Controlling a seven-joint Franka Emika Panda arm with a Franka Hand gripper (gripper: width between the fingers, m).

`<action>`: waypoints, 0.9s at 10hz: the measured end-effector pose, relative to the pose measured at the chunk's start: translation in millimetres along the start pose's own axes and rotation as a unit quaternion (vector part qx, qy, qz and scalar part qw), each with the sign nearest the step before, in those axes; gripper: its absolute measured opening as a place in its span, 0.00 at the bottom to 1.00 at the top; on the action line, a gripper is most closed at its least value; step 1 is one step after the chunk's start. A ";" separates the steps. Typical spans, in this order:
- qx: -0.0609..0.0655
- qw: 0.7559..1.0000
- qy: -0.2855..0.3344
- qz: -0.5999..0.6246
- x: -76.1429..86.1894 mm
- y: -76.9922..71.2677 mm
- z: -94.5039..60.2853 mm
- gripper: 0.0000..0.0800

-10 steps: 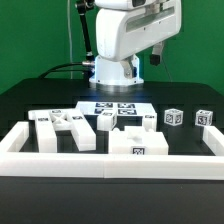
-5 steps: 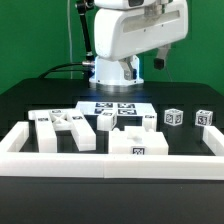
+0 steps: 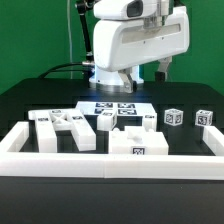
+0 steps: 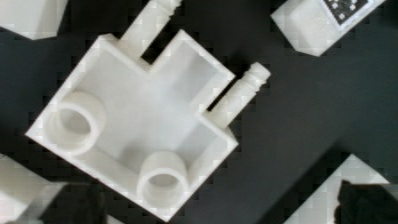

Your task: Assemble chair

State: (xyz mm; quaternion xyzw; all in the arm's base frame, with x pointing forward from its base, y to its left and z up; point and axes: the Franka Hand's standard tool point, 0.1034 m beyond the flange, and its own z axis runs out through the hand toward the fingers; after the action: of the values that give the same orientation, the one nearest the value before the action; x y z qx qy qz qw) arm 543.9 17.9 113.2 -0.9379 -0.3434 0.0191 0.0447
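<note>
The chair lies in loose white tagged parts on the black table. In the exterior view there is a cluster of bars (image 3: 62, 129) at the left, a blocky part (image 3: 137, 141) at the front middle, and two small tagged blocks (image 3: 173, 117) (image 3: 204, 117) at the right. The wrist view looks straight down on a flat panel (image 4: 143, 105) with two pegs and two round sockets. My gripper (image 4: 205, 215) hangs high above it, open, with nothing between its jaws. In the exterior view the fingers show below the arm's white hand (image 3: 143, 42).
The marker board (image 3: 113, 106) lies flat behind the parts, under the arm. Long white border rails (image 3: 110, 165) fence the front and both sides of the work area. In the wrist view, a tagged part (image 4: 338, 20) and another white piece (image 4: 27, 15) lie beside the panel.
The arm's hand has shifted toward the exterior view's right and looks larger and slightly lower. The parts on the table have not moved.
</note>
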 end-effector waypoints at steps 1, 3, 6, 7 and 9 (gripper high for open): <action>0.000 1.000 0.000 0.000 -0.1 0.0 0.2 0.81; -0.004 0.997 0.005 0.081 -2.4 -2.3 4.3 0.81; 0.003 0.979 -0.004 0.202 11.8 -12.7 22.9 0.81; 0.008 0.978 -0.009 0.209 12.9 -8.9 34.7 0.81; 0.008 0.978 -0.009 0.208 14.5 -7.7 36.0 0.81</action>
State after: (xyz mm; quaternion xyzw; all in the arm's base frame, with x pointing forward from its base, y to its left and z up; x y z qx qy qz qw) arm 547.6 35.6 78.0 -0.9882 -0.1415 0.0388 0.0446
